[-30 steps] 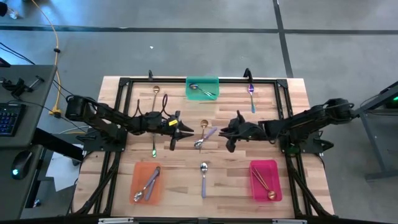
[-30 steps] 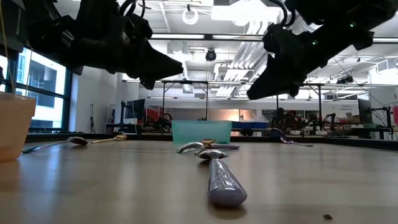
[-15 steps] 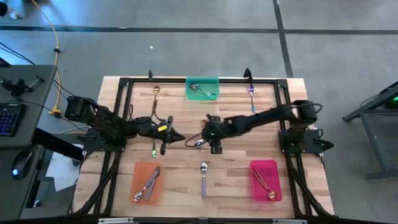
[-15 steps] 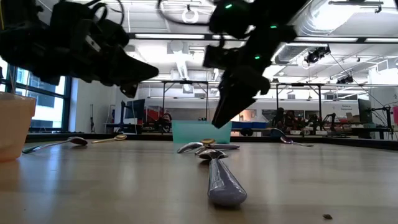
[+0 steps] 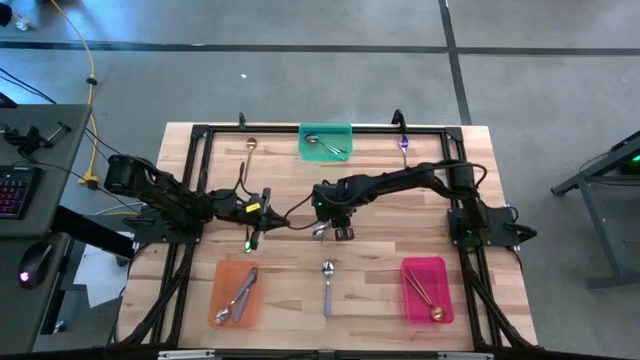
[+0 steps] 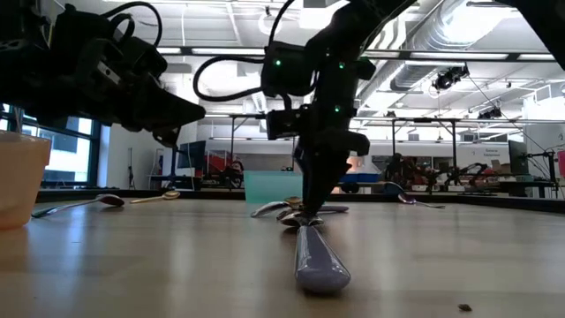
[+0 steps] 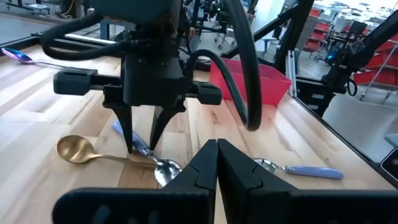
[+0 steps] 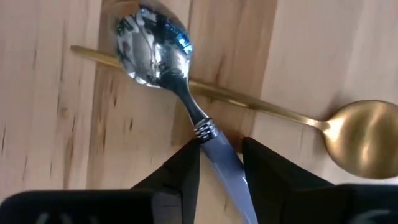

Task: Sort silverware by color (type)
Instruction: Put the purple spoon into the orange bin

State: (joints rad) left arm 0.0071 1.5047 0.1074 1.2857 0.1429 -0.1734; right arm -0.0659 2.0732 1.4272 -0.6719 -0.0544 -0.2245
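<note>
My right gripper [image 5: 337, 228] stands at the table's middle, pointing down, open. Its fingers straddle the handle of a silver spoon [image 8: 152, 46] with a pale blue handle, which lies across the handle of a gold spoon [image 8: 364, 137]. The left wrist view shows this from the side: the right gripper [image 7: 142, 140] stands over the silver spoon [image 7: 165, 168] and the gold spoon [image 7: 74, 149]. My left gripper [image 5: 257, 228] hovers shut and empty to the left of them, above bare wood. My right gripper comes from above with one finger [image 8: 186, 165] on each side of the silver spoon's handle, just behind the ringed neck [image 8: 202, 130], lying across it. One fingertip looks close against the neck; whether it touches I cannot tell. The spoon lies flat on the table.
A green tray [image 5: 325, 130] at the far edge holds a silver spoon. An orange tray [image 5: 222, 290] near left and a pink tray [image 5: 440, 285] near right hold spoons. Loose spoons lie near centre [image 5: 327, 285], far left [image 5: 250, 150] and far right [image 5: 403, 145].
My right arm has shifted a little to the left and come down until its open fingers straddle the silver spoon's handle. My left gripper has drawn back toward the table's left. The spoons have stayed in place.
</note>
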